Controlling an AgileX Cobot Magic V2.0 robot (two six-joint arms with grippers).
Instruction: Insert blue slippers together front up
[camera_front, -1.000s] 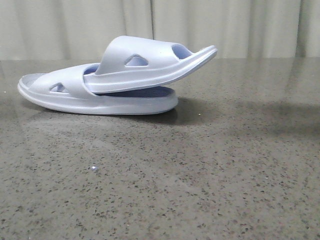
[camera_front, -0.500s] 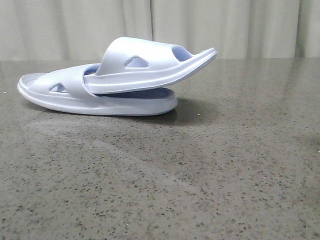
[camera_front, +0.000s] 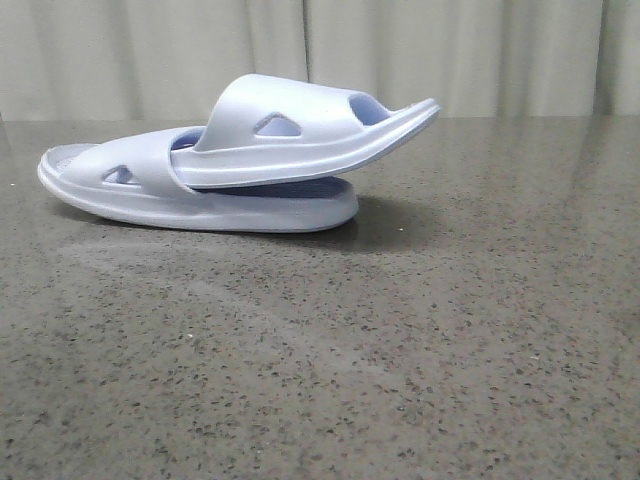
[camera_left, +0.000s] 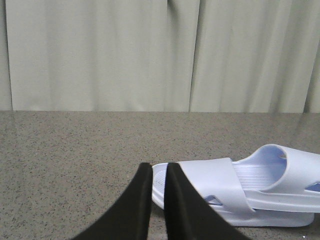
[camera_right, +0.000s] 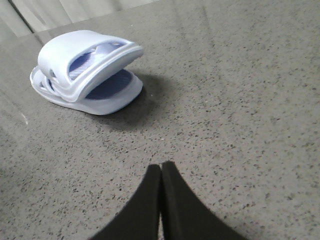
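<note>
The nested pale lavender-blue foam slippers (camera_front: 240, 160) had shifted slightly rightward; wrist views alone showed the left gripper (camera_left: 158, 172) slightly open and right gripper (camera_right: 161, 172) pressed together, both empty.

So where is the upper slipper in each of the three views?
Front view: upper slipper left of centre, tucked under the strap of the lower slipper, free end raised to the right.
Left wrist view: at the right edge, beyond the left gripper.
Right wrist view: upper left, far from the right gripper.
Shared landmark: the lower slipper under it.
</note>
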